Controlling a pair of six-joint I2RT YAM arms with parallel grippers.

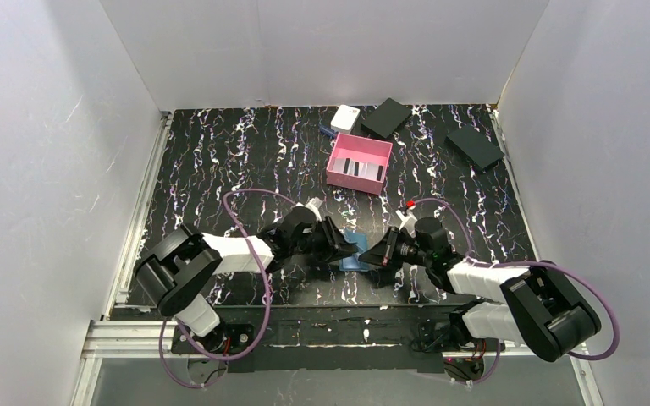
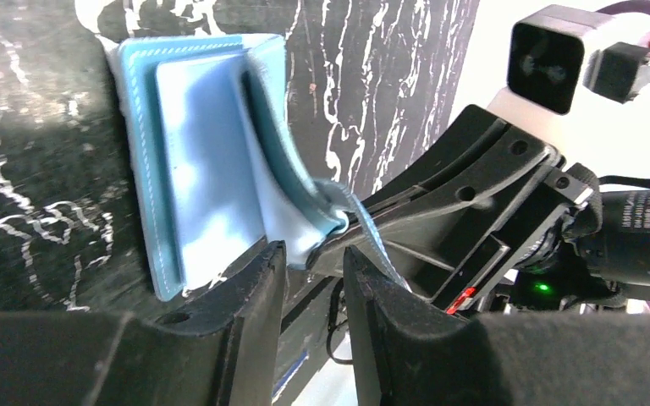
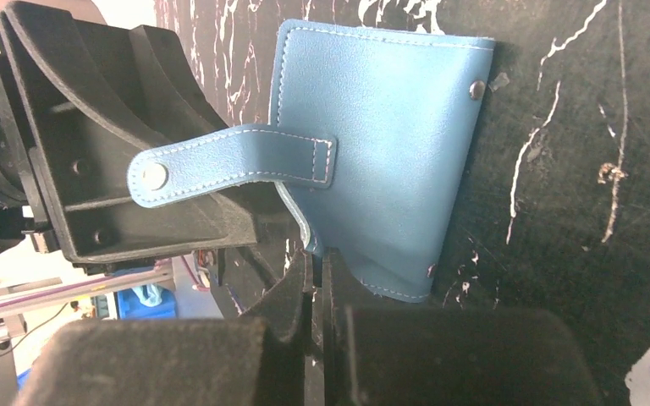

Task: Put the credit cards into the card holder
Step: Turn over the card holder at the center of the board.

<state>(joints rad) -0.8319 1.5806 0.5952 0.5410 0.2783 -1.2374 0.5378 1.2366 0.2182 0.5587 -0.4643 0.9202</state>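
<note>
The blue card holder [image 1: 355, 261] lies on the table near the front, between both grippers. In the left wrist view it [image 2: 212, 161] is partly spread, showing its lighter blue inside. My right gripper [image 3: 317, 269] is shut on the holder's near edge [image 3: 389, 144]; its snap tab [image 3: 228, 161] hangs loose across the left gripper's body. My left gripper [image 2: 313, 258] is opening, its fingertips at the holder's edge. The credit cards [image 1: 356, 167], pale with dark stripes, lie in the pink tray.
The pink tray [image 1: 362, 147] stands at the back middle. A small white box [image 1: 345, 117] and one flat black box [image 1: 387, 117] [image 1: 475, 148] lie behind it, another off to its right. White walls close in the table on three sides.
</note>
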